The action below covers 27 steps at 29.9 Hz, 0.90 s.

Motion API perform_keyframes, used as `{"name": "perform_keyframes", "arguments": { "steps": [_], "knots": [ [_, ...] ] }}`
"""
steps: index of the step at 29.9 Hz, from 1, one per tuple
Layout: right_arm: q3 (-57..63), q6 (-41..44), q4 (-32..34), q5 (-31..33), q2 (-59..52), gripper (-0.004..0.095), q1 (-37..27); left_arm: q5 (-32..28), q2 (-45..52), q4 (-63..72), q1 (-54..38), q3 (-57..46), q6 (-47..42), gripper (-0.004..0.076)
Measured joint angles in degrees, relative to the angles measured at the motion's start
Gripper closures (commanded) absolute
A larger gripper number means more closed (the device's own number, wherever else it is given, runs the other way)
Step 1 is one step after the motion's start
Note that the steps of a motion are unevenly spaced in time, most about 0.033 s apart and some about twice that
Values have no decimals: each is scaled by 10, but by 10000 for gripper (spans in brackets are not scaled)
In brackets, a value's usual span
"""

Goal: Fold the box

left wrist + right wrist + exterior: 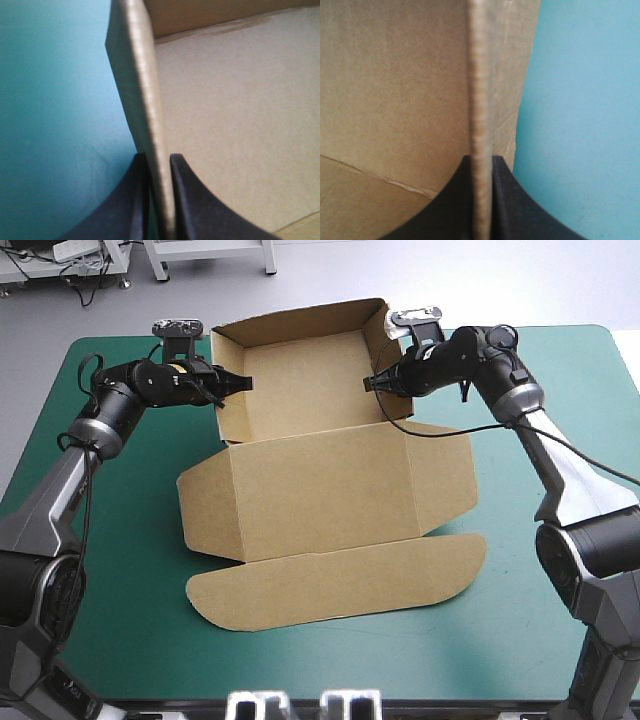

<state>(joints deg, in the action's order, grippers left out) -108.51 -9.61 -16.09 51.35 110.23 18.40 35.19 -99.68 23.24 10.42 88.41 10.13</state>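
The brown box [320, 480] is held up over the teal-green table, its far part raised into an open tray with back and side walls up, its lid and rounded front flap flat toward the near edge. My left gripper [238, 384] is shut on the top edge of the tray's left wall [145, 115], one black finger on each side of the board. My right gripper [372, 384] is shut on the right wall [481, 100] in the same way. The tray floor [235, 100] shows beside the left wall.
The bare teal-green cover [560, 440] lies to the right and left of the box and along the near edge. The lid's rounded flap [340, 585] reaches toward the table's front.
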Motion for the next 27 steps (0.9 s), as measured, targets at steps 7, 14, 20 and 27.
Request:
{"name": "perform_keyframes", "arguments": {
  "steps": [7,14,20,27],
  "knots": [
    [-1,50,65,66,2,928,6,35,-10,7,13,3,15,733],
    [-5,80,86,168,60,928,7,148,-75,-19,29,72,15,733],
    [-5,84,78,195,93,928,9,239,-138,-82,47,137,0,733],
    [-6,86,85,199,93,928,9,279,-174,-139,73,186,-18,733]
  ]
}}
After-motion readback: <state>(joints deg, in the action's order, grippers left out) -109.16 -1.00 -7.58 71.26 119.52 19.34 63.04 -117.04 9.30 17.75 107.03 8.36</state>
